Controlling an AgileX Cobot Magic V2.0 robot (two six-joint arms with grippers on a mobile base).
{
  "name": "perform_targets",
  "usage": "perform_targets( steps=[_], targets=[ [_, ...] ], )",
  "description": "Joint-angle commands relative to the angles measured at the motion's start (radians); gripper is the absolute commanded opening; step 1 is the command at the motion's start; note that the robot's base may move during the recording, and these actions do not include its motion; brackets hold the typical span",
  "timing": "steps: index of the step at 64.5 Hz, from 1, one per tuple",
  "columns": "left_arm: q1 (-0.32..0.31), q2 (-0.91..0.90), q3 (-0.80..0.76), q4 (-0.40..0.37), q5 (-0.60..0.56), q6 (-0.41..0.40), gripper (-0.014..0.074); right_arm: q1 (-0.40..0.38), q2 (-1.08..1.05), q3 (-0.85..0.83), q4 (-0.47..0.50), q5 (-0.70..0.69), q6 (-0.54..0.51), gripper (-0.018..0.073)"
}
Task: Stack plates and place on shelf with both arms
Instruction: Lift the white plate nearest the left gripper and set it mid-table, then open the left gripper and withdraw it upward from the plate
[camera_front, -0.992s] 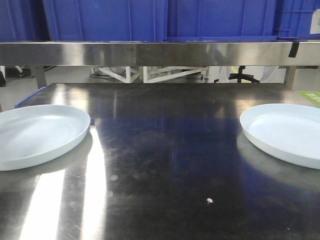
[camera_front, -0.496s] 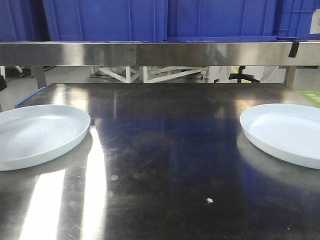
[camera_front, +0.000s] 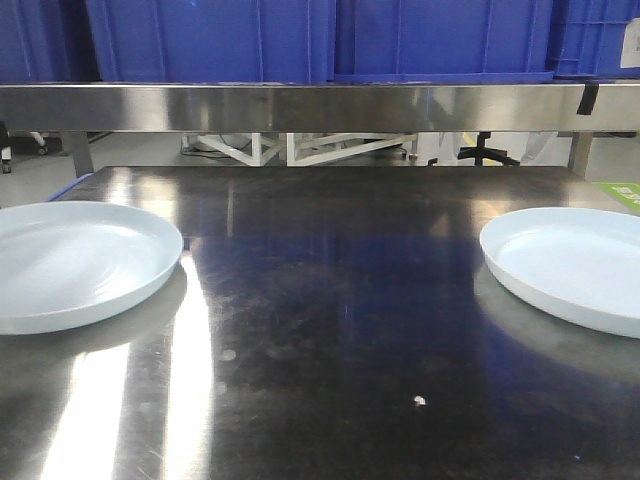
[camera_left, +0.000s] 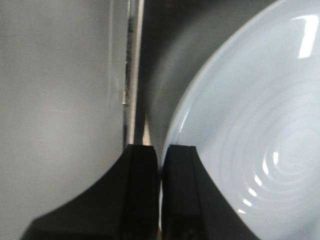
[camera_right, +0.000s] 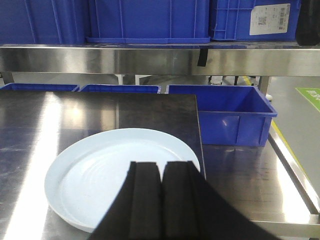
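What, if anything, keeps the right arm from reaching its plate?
Probably nothing, so yes: the plate lies bare on the table, with the shut right end effector over its near rim.

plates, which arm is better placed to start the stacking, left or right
Left. The left gripper is down at the left plate and seems shut on its rim; the right gripper is shut over the right plate, holding nothing.
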Motion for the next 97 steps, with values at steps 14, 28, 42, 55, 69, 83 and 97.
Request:
perform_targets(
  steps=[14, 28, 42, 55, 69, 83, 97],
  targets=[
    [-0.033, -0.071, -0.091, -0.38, 0.025, 0.091, 0.0097, -0.002, -0.016, -0.001, -0.001, -0.093, -0.006, 0.0048],
    [-0.206, -0.066, -0.091, -0.406, -0.074, 0.091, 0.0097, -0.002, -0.016, -0.001, -0.001, -0.093, -0.006, 0.0048],
    [-0.361, -0.003, -0.091, -0.437, -0.18, 0.079, 0.0097, -0.002, -0.016, -0.001, -0.001, -0.093, -0.006, 0.0048],
    [-0.403, 0.022, -0.091, -0.434, -0.232, 0.058, 0.0101, -0.002, -0.016, -0.001, -0.001, -0.093, -0.006, 0.0048],
    [-0.403, 0.022, -0.086, -0.365, -0.231, 0.006, 0.0146, -0.002, -0.016, -0.001, -0.001, -0.093, -0.006, 0.0048],
    [-0.408, 0.006, -0.082, -0.36, -0.227, 0.004, 0.0316, -0.002, -0.016, -0.001, -0.001, -0.093, -0.006, 0.0048],
    [-0.426, -0.064, -0.078, -0.28, -0.225, 0.005, 0.031, -0.002, -0.016, -0.001, -0.001, -0.093, -0.006, 0.0048]
  ],
)
